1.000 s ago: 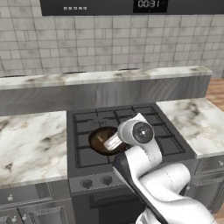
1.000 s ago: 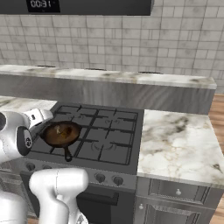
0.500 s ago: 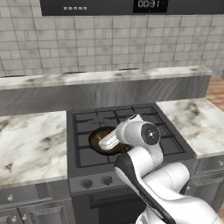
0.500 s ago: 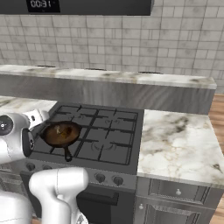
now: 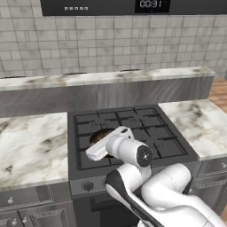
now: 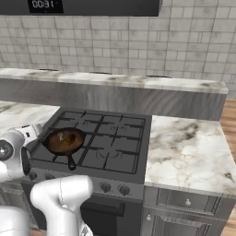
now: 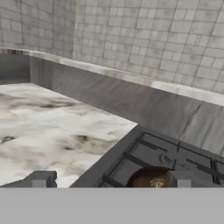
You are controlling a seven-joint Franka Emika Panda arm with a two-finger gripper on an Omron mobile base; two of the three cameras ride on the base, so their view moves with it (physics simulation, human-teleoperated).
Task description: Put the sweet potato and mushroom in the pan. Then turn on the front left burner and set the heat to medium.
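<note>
Over the stove's front left corner, the hand (image 7: pixel 109 179) is being swung leftward and lowered, fingers apart and empty — the pan (image 6: pixel 64 141), food apparently inside, is sitting there, so the knobs are likely being approached.

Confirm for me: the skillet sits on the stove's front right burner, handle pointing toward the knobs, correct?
Not quite. The skillet sits on the front left burner, as the right base view shows. Its handle does point toward the knobs.
</note>
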